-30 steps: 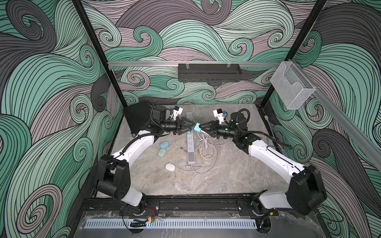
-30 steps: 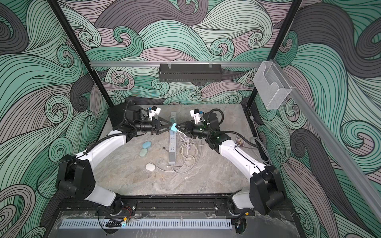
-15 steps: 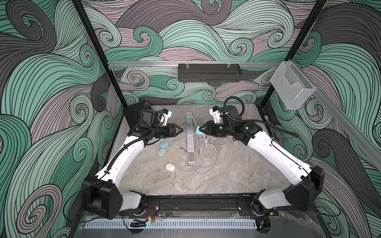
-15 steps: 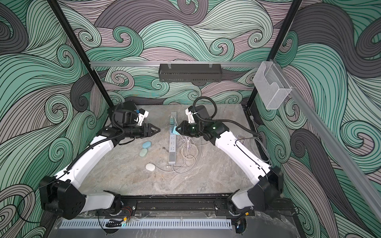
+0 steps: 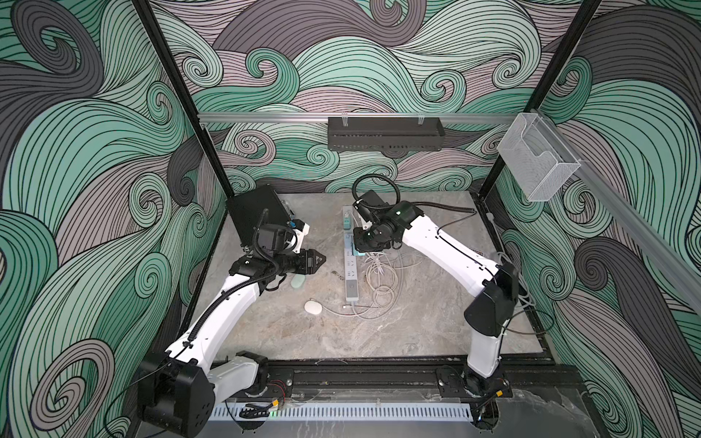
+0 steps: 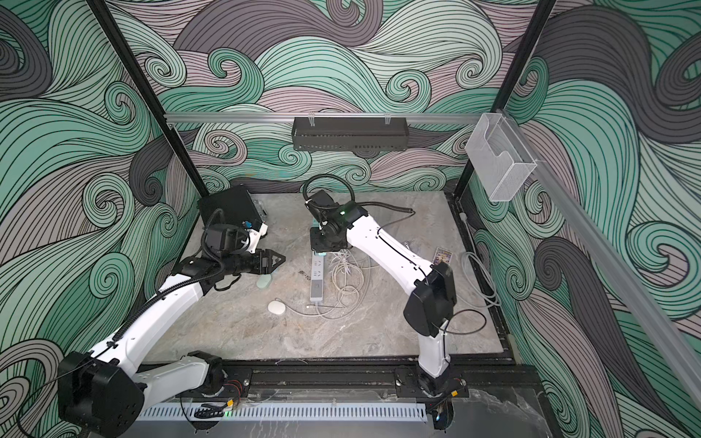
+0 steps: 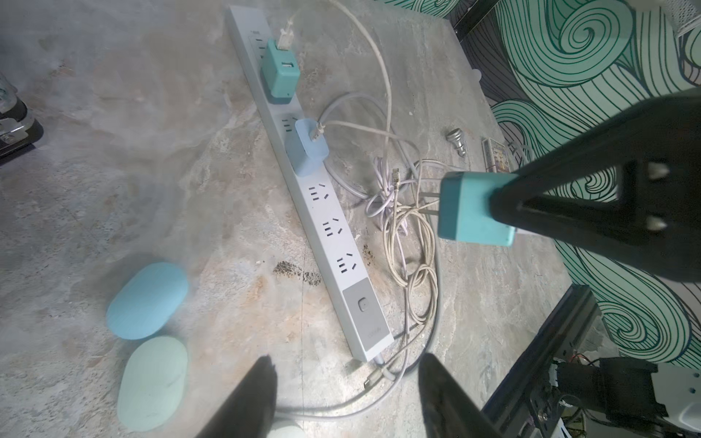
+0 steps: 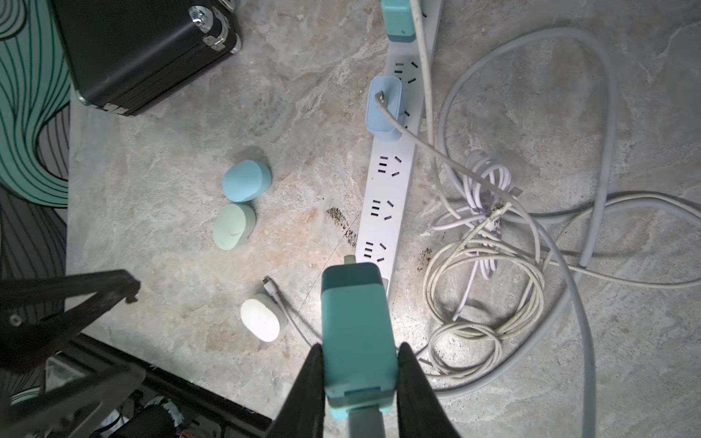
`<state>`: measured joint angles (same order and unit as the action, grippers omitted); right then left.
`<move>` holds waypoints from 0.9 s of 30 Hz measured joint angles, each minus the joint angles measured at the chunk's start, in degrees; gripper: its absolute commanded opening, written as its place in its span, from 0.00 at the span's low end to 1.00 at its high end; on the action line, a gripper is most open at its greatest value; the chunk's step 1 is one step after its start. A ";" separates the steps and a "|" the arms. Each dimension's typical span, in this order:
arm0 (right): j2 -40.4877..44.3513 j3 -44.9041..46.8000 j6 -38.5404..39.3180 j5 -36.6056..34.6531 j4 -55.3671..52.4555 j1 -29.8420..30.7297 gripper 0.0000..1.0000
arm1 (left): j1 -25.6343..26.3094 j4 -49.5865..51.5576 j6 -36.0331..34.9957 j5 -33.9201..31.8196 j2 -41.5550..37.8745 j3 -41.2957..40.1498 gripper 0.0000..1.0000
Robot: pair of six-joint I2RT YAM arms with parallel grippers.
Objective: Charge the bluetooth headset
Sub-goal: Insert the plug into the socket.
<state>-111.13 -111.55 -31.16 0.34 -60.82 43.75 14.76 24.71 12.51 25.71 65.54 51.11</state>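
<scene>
The right gripper (image 8: 358, 350) was clamped on a teal charger (image 8: 356, 322), one finger pressed to each long side. The charger's long axis ran in line with the fingers. Its two bare metal prongs (image 7: 428, 204) pointed away from the wrist, toward the white power strip (image 8: 381, 201). It was a rounded block, darker teal at the prong end, and a pale grey piece left its rear end between the fingers. It hung in the air near the strip's three empty sockets, unplugged, and the left wrist view showed a clear gap between prongs and strip.

Beyond it a white earbud case (image 8: 261, 316) lay on the stone table (image 8: 159, 170), with a loose cable plug (image 8: 269, 284) just beside it. Farther on sat a green earbud case (image 8: 233, 226) and a blue earbud case (image 8: 246, 180), close together. On the strip's other side lay a tangle of cables (image 8: 485, 265). The left gripper (image 5: 321, 261) hovered over the cases, jaws apart and empty, well clear of the charger. Farther along the strip a light blue adapter (image 8: 383, 108) was plugged in. A black case (image 8: 144, 49) stood farthest back.
</scene>
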 measured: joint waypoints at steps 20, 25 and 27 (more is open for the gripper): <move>-15.21 -9.14 3.76 4.09 -7.15 0.02 0.00 | 0.02 -3.89 -1.64 -2.58 0.00 -3.45 0.59; -17.35 -9.22 3.93 6.10 -7.89 0.02 0.00 | 0.02 -4.00 -2.03 -2.58 0.00 -3.89 0.59; -17.70 -9.22 3.93 6.58 -8.26 0.02 0.00 | 0.02 -4.04 -2.10 -2.58 -0.02 -3.89 0.59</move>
<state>-128.84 -120.77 -27.22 6.92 -69.08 43.77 14.79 20.67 10.41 23.14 65.52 47.22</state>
